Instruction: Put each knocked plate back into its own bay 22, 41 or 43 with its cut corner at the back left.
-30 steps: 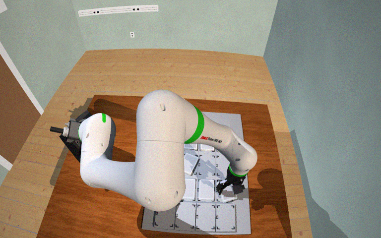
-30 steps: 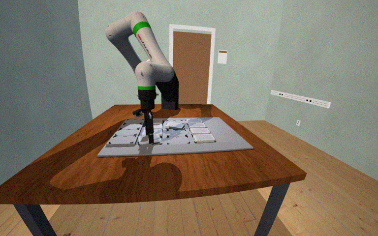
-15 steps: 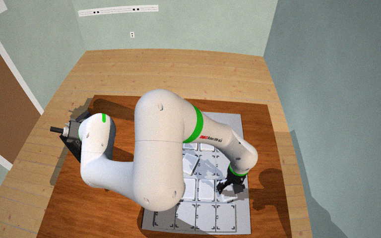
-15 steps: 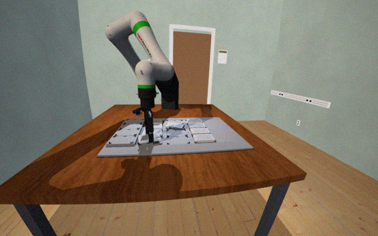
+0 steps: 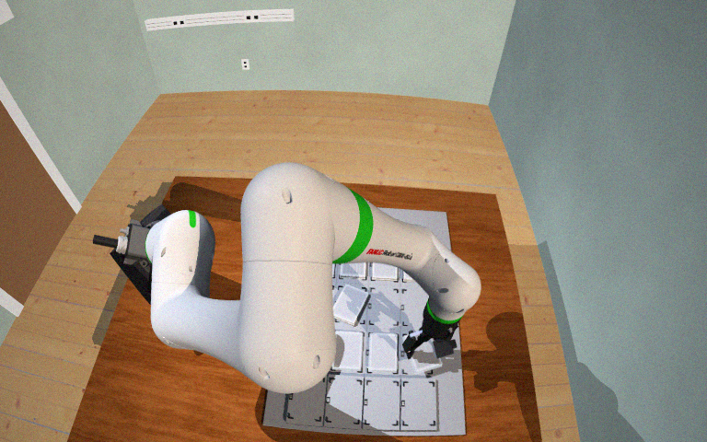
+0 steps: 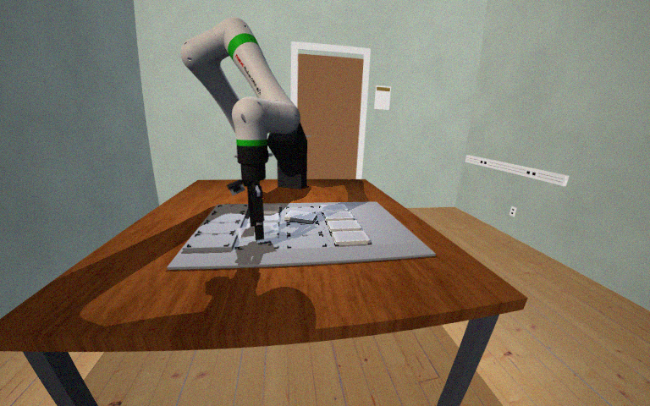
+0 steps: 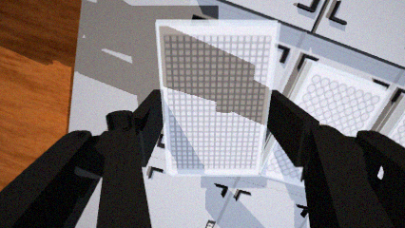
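Gripper (image 5: 427, 350) (image 6: 259, 233) (image 7: 214, 105) fingers are closed on the long sides of a white plate (image 5: 423, 364) (image 7: 214, 142) with a fine grid of square wells, one finger along each side. Relative to the raised strip (image 5: 383, 401) (image 6: 211, 241) of the board, this plate is at the row just beside it, at the end farthest from the arm's base, over bay 43. It sits turned against the corner pieces; whether its underside touches the board cannot be told. Next to it in the same row, nearer the base, lies a round-welled plate (image 5: 383, 353) (image 7: 339, 102). One row farther from the strip, a loose plate (image 5: 350, 305) (image 6: 300, 216) lies askew and tilted near bay 22. Farthest from the strip, the end plate (image 6: 350, 237) lies flat in bay 41.
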Controlling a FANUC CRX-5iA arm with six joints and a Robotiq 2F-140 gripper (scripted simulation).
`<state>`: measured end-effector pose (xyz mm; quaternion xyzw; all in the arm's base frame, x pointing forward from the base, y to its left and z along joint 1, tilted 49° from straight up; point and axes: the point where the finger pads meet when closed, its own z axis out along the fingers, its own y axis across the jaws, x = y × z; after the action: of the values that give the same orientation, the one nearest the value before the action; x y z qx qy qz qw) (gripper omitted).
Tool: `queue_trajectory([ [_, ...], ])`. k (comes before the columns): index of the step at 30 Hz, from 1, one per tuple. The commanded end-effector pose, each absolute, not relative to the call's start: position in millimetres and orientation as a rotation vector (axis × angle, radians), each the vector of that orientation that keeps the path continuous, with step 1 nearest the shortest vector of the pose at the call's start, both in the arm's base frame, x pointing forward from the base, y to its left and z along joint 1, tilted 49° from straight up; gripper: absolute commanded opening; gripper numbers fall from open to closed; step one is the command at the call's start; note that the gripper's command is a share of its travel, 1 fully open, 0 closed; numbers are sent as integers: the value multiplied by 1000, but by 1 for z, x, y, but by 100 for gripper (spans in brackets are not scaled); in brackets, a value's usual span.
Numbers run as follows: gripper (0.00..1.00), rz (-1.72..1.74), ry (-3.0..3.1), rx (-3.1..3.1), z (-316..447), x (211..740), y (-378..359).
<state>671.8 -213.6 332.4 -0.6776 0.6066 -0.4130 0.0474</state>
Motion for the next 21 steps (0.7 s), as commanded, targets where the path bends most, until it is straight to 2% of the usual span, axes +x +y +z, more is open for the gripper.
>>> queue_trajectory([
  [1,10,-1262,1849,-2066,337,669,-211],
  [21,10,-1180,2064,-1696,329,664,-206],
])
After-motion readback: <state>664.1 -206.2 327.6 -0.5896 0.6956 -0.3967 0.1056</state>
